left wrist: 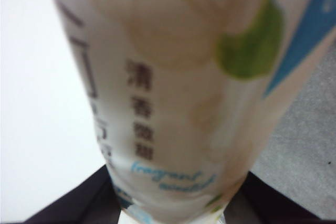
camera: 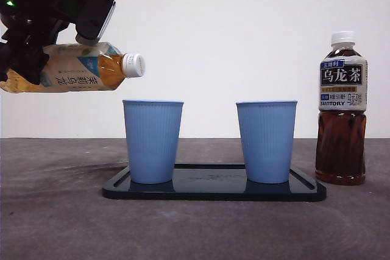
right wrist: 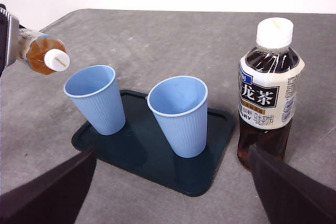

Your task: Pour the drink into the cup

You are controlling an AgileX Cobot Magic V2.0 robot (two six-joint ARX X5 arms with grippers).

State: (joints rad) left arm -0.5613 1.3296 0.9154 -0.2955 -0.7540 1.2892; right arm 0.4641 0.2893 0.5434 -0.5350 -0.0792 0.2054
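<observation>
Grey tabletop (camera: 55, 211) is carrying a dark tray (camera: 213, 190) at the frame's centre, and on it I'm seeing two blue cups, the left cup (camera: 152, 141) and the right cup (camera: 266, 141), with a dark oolong bottle (camera: 342, 108) standing off the tray at the right. At upper left my left gripper (camera: 27, 47) is clamping the pale tea bottle (camera: 73, 68) on its side, its white cap (camera: 133, 65) on and hanging just above and left of the left cup's rim. My right gripper (right wrist: 173, 192) is waiting with its jaws spread wide, grasping nothing.

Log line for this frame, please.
left gripper: holds tea bottle sideways, cap on, above left cup | right gripper: open, waiting
</observation>
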